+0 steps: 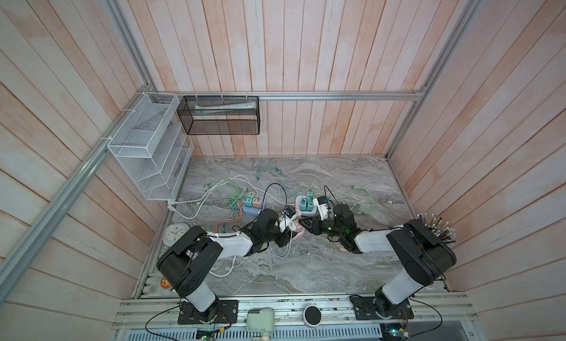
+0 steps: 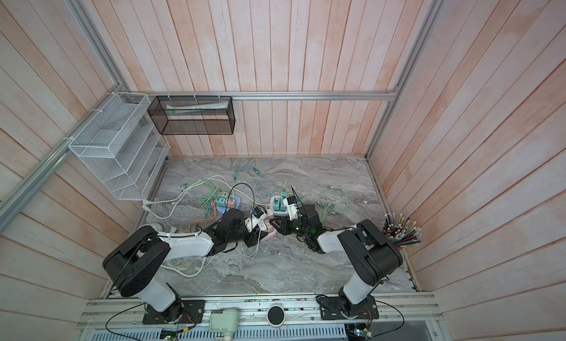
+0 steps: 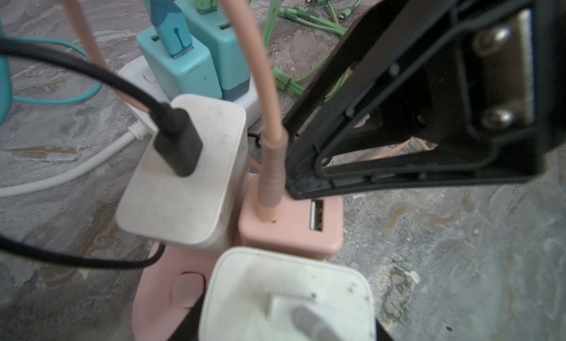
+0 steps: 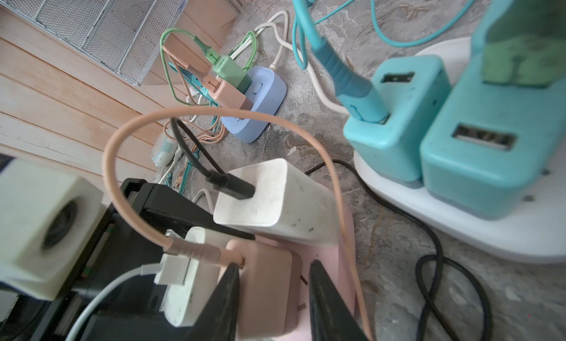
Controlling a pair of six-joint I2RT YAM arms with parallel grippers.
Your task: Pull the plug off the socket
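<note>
**Three strips, three plugs on the pink one, both tools at plugs**

Three socket strips are lying on the grey, marble-veined tabletop [image 1: 306,272]. A pale blue strip [image 4: 263,106] is at the far left. A white strip [image 4: 444,223] with a rounded end is in the middle. The pink socket strip [image 3: 162,296] is lying nearest, between the two arms.

The pink socket strip is carrying three blocky plugs with rounded corners: two in scuffed matte white and one in smooth pink.

- **Pink plug:** The pink plug [image 4: 266,296] is standing on the strip. A ribbed pink cable [image 4: 122,158] is arching into its top face, beside one empty metal port.
- **Right tool:** The right tool [image 4: 275,264] is part open at the pink plug, with its black wedge-shaped fingers [image 4: 324,299] not yet closed on it.
- **Left tool:** The left tool [image 3: 286,324] is gripping the white-corded plug [image 3: 260,281] by its sides. A flat white connector is sitting in that plug's top.
- **Third plug:** The black-corded plug [image 3: 183,189] is standing just beside the pink plug, taking a glossy black cable [image 3: 76,64].

On the white strip, two teal plugs [image 4: 398,134] [image 4: 490,158] are standing side by side, one with a teal cable and one with a green connector. On the blue strip, the right wrist view is showing a green plug [image 4: 229,70] and a peach plug [image 4: 228,94] pressed together.

Thin green and teal cables are lying in loose loops across the far tabletop.
</note>
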